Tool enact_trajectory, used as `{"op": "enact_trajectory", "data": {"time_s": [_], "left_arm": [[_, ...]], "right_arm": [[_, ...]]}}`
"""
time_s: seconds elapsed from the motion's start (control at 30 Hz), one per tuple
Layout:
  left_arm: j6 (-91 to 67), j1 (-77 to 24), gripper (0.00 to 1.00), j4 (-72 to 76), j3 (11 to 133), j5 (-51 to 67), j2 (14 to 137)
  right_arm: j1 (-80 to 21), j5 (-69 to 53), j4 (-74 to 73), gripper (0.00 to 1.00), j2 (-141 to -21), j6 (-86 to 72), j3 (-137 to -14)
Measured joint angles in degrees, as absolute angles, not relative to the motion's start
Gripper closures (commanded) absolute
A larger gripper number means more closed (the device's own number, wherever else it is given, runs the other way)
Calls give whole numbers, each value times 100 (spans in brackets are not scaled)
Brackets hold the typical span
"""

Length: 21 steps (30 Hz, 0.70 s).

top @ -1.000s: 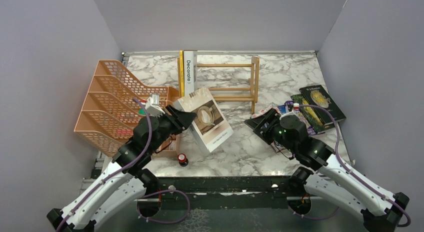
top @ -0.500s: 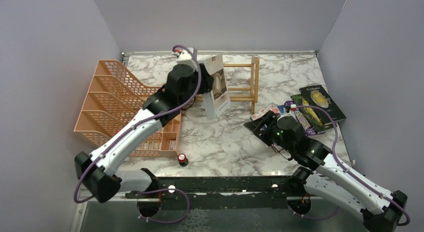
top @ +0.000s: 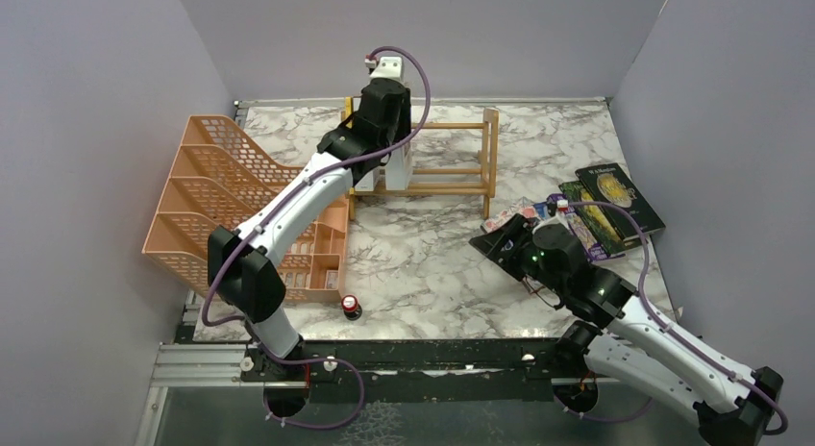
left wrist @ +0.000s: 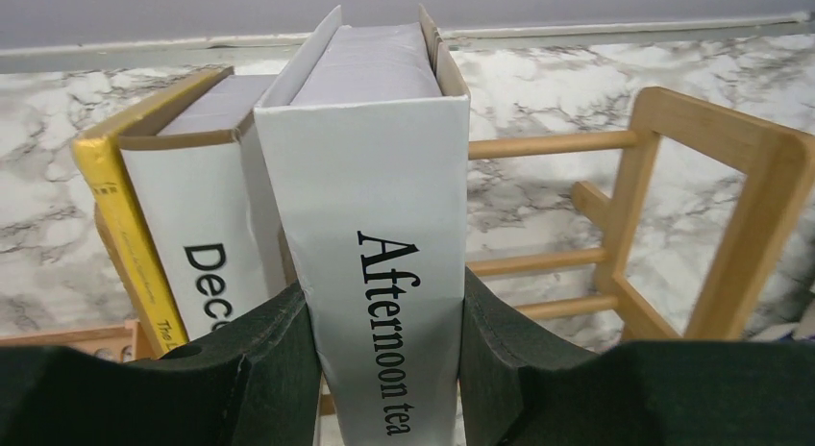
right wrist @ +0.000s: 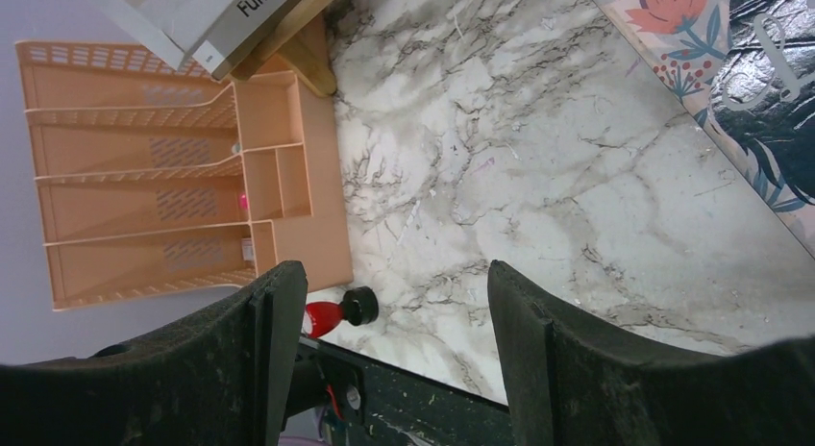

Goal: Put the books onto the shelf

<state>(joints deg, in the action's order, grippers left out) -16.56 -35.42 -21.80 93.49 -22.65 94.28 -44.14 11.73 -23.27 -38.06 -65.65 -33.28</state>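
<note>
My left gripper is shut on the spine of the white "Afternoon tea" book. It holds the book upright in the light-wood shelf, right beside the white "Decorate" book and a thin yellow book. From above, the left arm covers most of these books at the shelf's left end. My right gripper is open and empty over bare marble. Beside it lie a red floral book and a dark green book with gold among a pile at the right.
An orange mesh file tray stands left of the shelf, under the left arm. A small dark bottle with a red top lies near the table's front edge. Grey walls close in the table on three sides.
My left arm swung from beside the orange tray up to the shelf, carrying the white book and turning it upright next to "Decorate". The right arm barely moved.
</note>
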Motion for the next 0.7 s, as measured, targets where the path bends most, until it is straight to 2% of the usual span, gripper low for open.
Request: {"op": "enact_trajectory", "data": {"time_s": [0.27, 0.5, 0.57, 0.63, 0.7], "left_arm": [[-1468, -2980, 67, -2224, 9450, -2137, 9961], [-1286, -2989, 64, -2189, 9498, -2073, 10162], [-1271, -2985, 60, -2093, 9459, -2075, 10158], [-1267, -2985, 46, -2008, 9400, -2073, 10158], [-1269, -2985, 37, -1979, 9369, -2080, 10158]], "right_arm": [[-4414, 1081, -2239, 28, -4403, -6390, -3323], [-4414, 854, -2067, 28, -4797, -6342, -3245], [-4414, 805, -2040, 28, -4845, -6342, -3240], [-4414, 794, -1997, 28, -4862, -6340, -3240], [-4414, 790, -1962, 28, -4871, -6335, -3240]]}}
